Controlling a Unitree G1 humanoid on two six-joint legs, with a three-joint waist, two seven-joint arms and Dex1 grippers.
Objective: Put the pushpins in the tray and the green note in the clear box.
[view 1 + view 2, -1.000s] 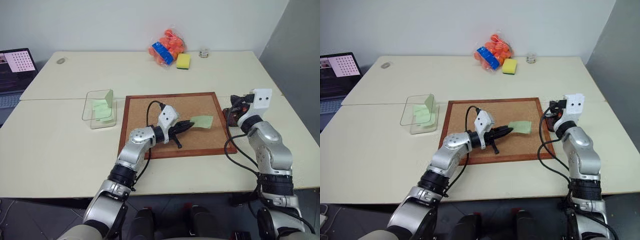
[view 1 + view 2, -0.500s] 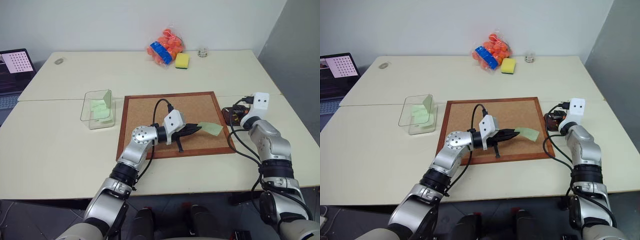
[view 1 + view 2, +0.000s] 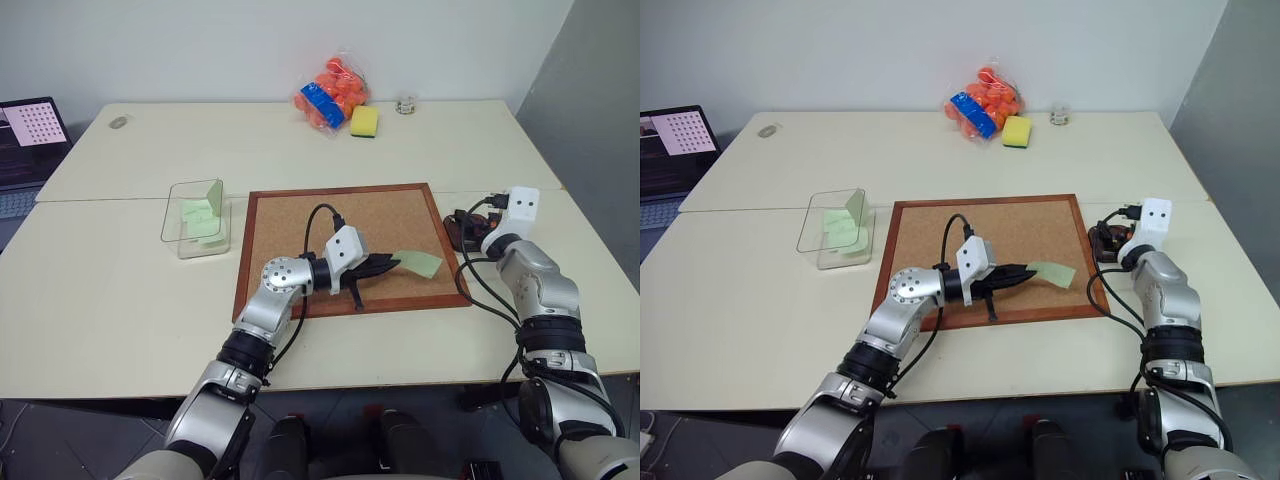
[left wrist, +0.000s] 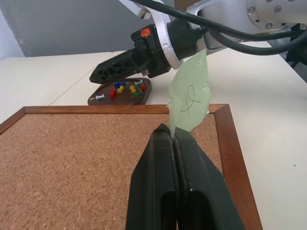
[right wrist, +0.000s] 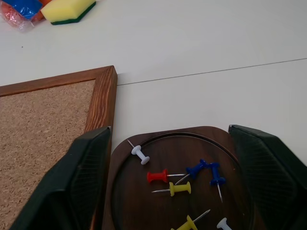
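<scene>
My left gripper (image 4: 171,134) is shut on a corner of the green note (image 4: 189,96), a pale-green slip with a scribble, held just above the right part of the corkboard (image 3: 340,215). The tray (image 5: 139,201), a dark brown dish, lies right of the board's edge. Several pushpins (image 5: 165,176) lie in it: red, blue, yellow and white. My right gripper (image 5: 169,134) hangs open just over the tray, one finger on each side and nothing between them. At the left of the board stands the clear box (image 3: 197,217), with pale-green slips inside.
A bag of orange balls (image 3: 332,92) and a yellow sponge (image 3: 366,121) lie at the far edge of the table. A laptop (image 3: 25,140) stands at the far left. The right arm's cables (image 3: 480,290) loop over the table near the board's right corner.
My right gripper has sunk toward the tray and opened. The left gripper still holds the note over the board, about where it was.
</scene>
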